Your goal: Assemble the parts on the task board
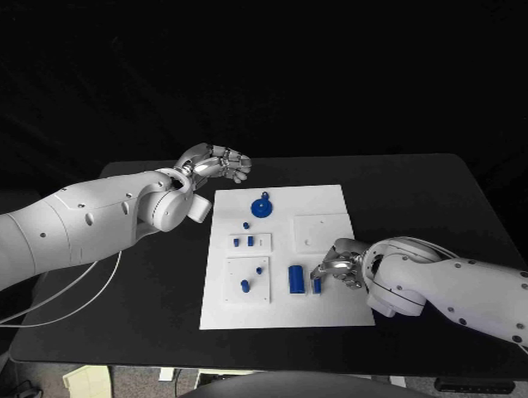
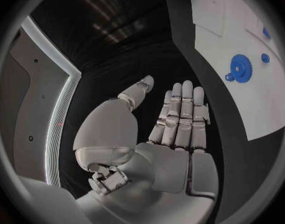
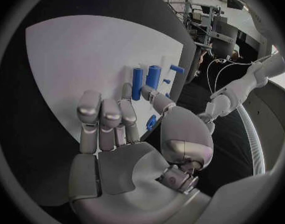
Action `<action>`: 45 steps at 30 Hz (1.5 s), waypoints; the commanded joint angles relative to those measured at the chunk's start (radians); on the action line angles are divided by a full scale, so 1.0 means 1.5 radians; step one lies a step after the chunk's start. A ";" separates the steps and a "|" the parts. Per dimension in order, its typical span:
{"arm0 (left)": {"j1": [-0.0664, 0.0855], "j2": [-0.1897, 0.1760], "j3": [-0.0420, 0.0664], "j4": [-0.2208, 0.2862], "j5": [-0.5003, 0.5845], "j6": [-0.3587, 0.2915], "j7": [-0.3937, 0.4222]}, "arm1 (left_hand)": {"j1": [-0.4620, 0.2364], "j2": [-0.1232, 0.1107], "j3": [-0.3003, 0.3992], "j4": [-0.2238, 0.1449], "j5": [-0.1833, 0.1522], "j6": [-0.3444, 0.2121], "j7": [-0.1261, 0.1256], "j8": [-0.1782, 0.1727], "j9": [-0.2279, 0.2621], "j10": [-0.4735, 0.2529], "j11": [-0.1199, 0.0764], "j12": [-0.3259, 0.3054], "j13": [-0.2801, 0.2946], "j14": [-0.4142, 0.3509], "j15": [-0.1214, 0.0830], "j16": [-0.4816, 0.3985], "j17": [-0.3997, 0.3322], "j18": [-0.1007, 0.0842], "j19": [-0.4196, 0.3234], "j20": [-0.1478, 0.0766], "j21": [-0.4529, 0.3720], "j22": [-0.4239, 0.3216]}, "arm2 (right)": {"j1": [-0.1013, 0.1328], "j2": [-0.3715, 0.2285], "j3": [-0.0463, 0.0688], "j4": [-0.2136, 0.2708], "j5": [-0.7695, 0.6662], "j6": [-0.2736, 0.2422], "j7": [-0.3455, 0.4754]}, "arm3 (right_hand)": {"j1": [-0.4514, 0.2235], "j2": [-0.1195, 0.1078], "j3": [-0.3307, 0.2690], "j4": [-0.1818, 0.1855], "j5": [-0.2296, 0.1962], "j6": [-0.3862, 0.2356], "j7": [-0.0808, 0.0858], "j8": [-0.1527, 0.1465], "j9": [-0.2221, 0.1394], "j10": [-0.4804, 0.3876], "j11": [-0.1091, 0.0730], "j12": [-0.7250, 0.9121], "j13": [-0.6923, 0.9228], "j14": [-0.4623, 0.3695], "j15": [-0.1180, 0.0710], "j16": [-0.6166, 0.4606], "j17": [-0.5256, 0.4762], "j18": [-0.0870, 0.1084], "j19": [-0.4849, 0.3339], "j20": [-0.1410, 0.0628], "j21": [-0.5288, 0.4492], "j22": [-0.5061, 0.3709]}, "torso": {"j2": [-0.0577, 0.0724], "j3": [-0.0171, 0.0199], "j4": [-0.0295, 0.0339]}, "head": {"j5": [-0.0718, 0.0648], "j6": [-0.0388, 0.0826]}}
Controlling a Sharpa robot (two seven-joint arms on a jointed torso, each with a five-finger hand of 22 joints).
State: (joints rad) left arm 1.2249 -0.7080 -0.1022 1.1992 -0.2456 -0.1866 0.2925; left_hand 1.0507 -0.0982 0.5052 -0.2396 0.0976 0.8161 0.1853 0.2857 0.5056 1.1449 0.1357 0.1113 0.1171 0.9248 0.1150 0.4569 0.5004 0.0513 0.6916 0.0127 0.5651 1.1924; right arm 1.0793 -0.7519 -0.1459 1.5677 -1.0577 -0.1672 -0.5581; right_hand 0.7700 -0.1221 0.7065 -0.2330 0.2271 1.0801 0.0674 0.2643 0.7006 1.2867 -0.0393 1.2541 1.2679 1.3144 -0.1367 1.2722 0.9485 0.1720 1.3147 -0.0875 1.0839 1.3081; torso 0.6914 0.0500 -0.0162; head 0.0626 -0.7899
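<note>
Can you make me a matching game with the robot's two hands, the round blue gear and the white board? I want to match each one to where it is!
Things:
1. left hand
2. right hand
3. blue gear
4. task board

Places:
A. on the far part of the board
B. in the middle of the black table
C. off the board, by its far left corner
D. over the near right part of the board, by the blue cylinders

Pairs: 1-C, 2-D, 3-A, 4-B

task board (image 1: 317, 257): white, flat, mid-table | blue gear (image 1: 263, 206): far end | blue cylinder (image 1: 296, 279): near end, lying
</note>
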 commanded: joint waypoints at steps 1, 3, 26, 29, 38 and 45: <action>0.001 0.001 0.000 0.001 0.002 0.008 0.005 | -0.005 -0.001 -0.004 0.002 -0.003 -0.005 -0.001 0.003 -0.001 -0.005 0.002 -0.003 -0.001 0.000 0.004 -0.003 0.001 0.012 0.002 0.004 -0.004 0.001 | -0.002 0.004 -0.002 0.000 -0.004 0.016 0.006 | -0.001 -0.005 -0.003 0.002 -0.006 0.000 0.003 -0.005 -0.001 -0.006 0.001 -0.003 -0.001 -0.001 -0.004 -0.004 -0.001 0.060 -0.002 -0.003 -0.004 0.004 | 0.000 -0.0002 -0.0001 | 0.001 -0.001; 0.001 0.001 0.000 0.001 0.002 0.008 0.005 | -0.006 -0.001 -0.004 0.002 -0.003 -0.005 -0.001 0.003 -0.001 -0.005 0.002 -0.003 -0.001 0.000 0.004 -0.003 0.001 0.012 0.002 0.004 -0.004 0.001 | -0.002 0.004 -0.002 0.000 -0.004 0.017 0.006 | -0.001 -0.005 -0.003 0.003 -0.008 0.000 0.003 -0.005 -0.001 -0.007 0.001 -0.004 -0.001 -0.001 -0.004 -0.004 -0.001 0.060 -0.002 -0.004 -0.004 0.004 | 0.000 0.0000 -0.0003 | 0.001 -0.001; 0.001 0.001 0.000 0.001 0.002 0.008 0.005 | -0.006 -0.001 -0.004 0.002 -0.003 -0.005 0.000 0.004 -0.001 -0.005 0.002 -0.003 -0.001 0.000 0.004 -0.005 0.003 0.012 0.002 0.005 -0.005 0.002 | -0.003 0.004 -0.004 -0.001 -0.004 0.015 0.014 | 0.006 -0.089 0.001 0.080 -0.119 -0.004 0.004 -0.013 0.004 -0.017 0.001 -0.013 -0.006 -0.001 -0.005 -0.007 0.000 0.060 -0.001 -0.010 -0.008 0.002 | 0.000 0.0001 -0.0003 | 0.005 -0.005; 0.001 0.000 0.000 0.001 0.002 0.007 0.005 | -0.006 -0.001 -0.004 0.002 -0.003 -0.005 0.000 0.004 -0.002 -0.005 0.002 -0.003 -0.001 0.000 0.004 -0.005 0.003 0.012 0.002 0.005 -0.005 0.002 | -0.003 0.003 -0.004 -0.001 -0.004 0.015 0.018 | 0.005 -0.089 0.000 0.082 -0.119 -0.004 0.004 -0.013 0.005 -0.017 0.001 -0.013 -0.005 -0.002 -0.005 -0.007 0.000 0.060 -0.001 -0.010 -0.008 0.002 | 0.000 0.0000 -0.0001 | 0.005 -0.005; 0.001 0.000 0.000 0.001 0.002 0.008 0.004 | -0.006 -0.001 -0.004 0.002 -0.003 -0.005 0.000 0.004 -0.002 -0.005 0.002 -0.003 -0.001 0.000 0.004 -0.005 0.003 0.012 0.003 0.005 -0.005 0.002 | -0.005 0.004 -0.004 -0.001 -0.023 0.030 0.021 | 0.056 -0.067 0.004 0.047 -0.118 -0.005 0.003 -0.012 0.009 -0.016 0.000 -0.012 -0.004 -0.002 -0.006 -0.006 0.001 0.060 -0.003 -0.015 -0.007 0.005 | 0.000 0.0001 -0.0002 | 0.005 -0.005; 0.001 0.000 0.000 0.001 0.002 0.008 0.004 | -0.005 -0.001 -0.004 0.002 -0.003 -0.005 0.000 0.004 -0.002 -0.005 0.002 -0.003 -0.001 0.000 0.004 -0.005 0.004 0.012 0.003 0.005 -0.005 0.002 | -0.010 0.008 -0.007 -0.007 -0.045 0.028 0.021 | 0.085 -0.026 -0.017 -0.012 -0.119 -0.004 0.004 -0.012 0.013 -0.015 0.001 -0.012 -0.005 -0.003 -0.004 -0.007 0.002 0.060 -0.008 -0.010 -0.005 0.007 | 0.000 0.0002 -0.0003 | 0.005 -0.005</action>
State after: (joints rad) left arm 1.2249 -0.7086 -0.1022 1.1984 -0.2456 -0.1866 0.2919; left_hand 1.0507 -0.0982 0.5030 -0.2374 0.0976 0.8161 0.1853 0.2857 0.5039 1.1414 0.1393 0.1113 0.1166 0.9236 0.1162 0.4529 0.5052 0.0587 0.6952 0.0163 0.5612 1.1942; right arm 1.0699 -0.7438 -0.1524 1.5556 -1.0912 -0.1487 -0.5451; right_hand 0.9040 -0.1654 0.6832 -0.2518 0.0542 1.0764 0.0675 0.2539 0.7244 1.2686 -0.0358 1.2412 1.2606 1.3128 -0.1381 1.2683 0.9502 0.1710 1.3092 -0.1004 1.0759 1.3076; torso 0.6911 0.0502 -0.0165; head 0.0696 -0.7967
